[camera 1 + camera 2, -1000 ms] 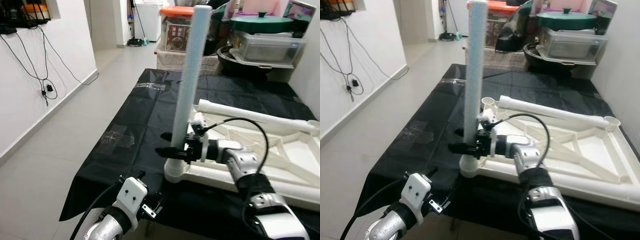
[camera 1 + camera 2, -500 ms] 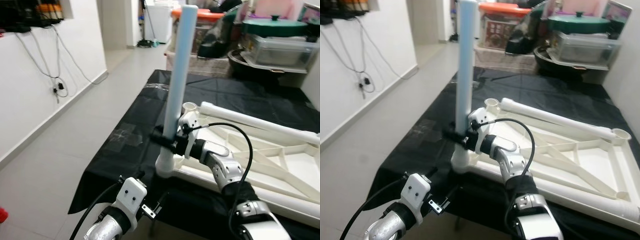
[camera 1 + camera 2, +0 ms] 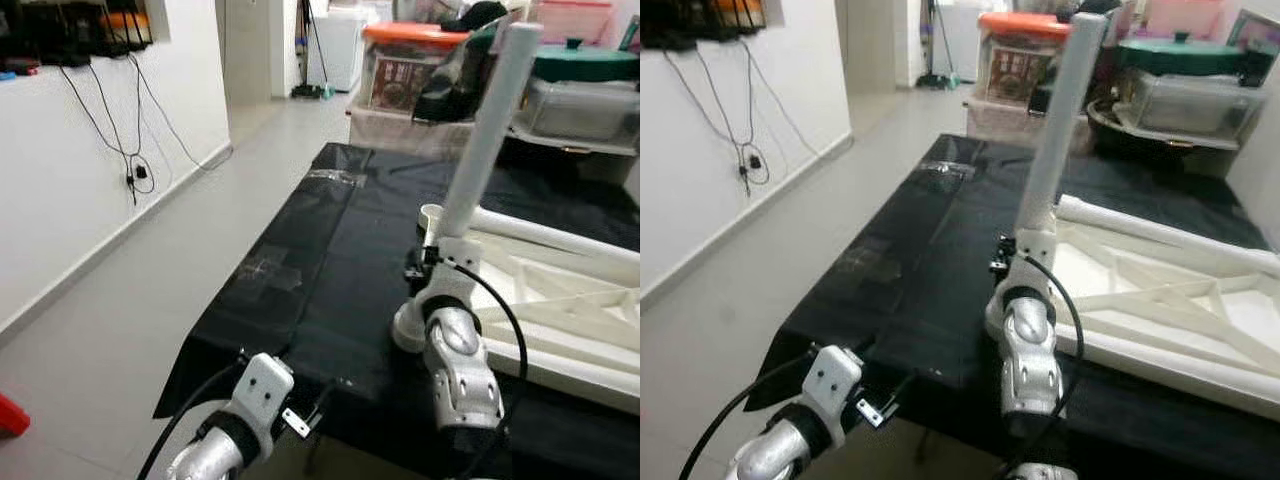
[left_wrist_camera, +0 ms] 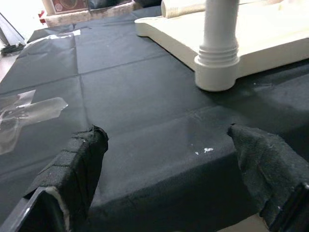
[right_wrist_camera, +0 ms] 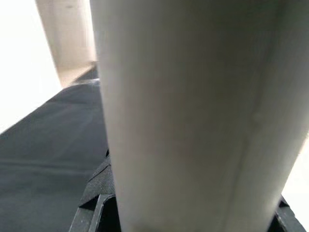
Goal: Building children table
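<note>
The right gripper is visible just beyond its own silver wrist in the head views; in the right wrist view the white table leg sits right between the black fingers, which are clamped against it. That leg stands in the near-left corner socket of the upturned white table top, leaning to the right. The table top is cut off at the right edge of the frame, so its far-right corners cannot be seen. A second leg lies flat along its far side.

The left gripper hangs low beside the near edge of the black cloth, its two padded fingers spread wide apart with nothing between them. A taped patch shows on the cloth, whose left half lies bare. To the left is open tiled floor running to a white wall with dangling cables.

Beyond the table's far end, storage boxes are stacked: one with an orange lid, and a clear tub under a green lid; their contents are hard to make out.
</note>
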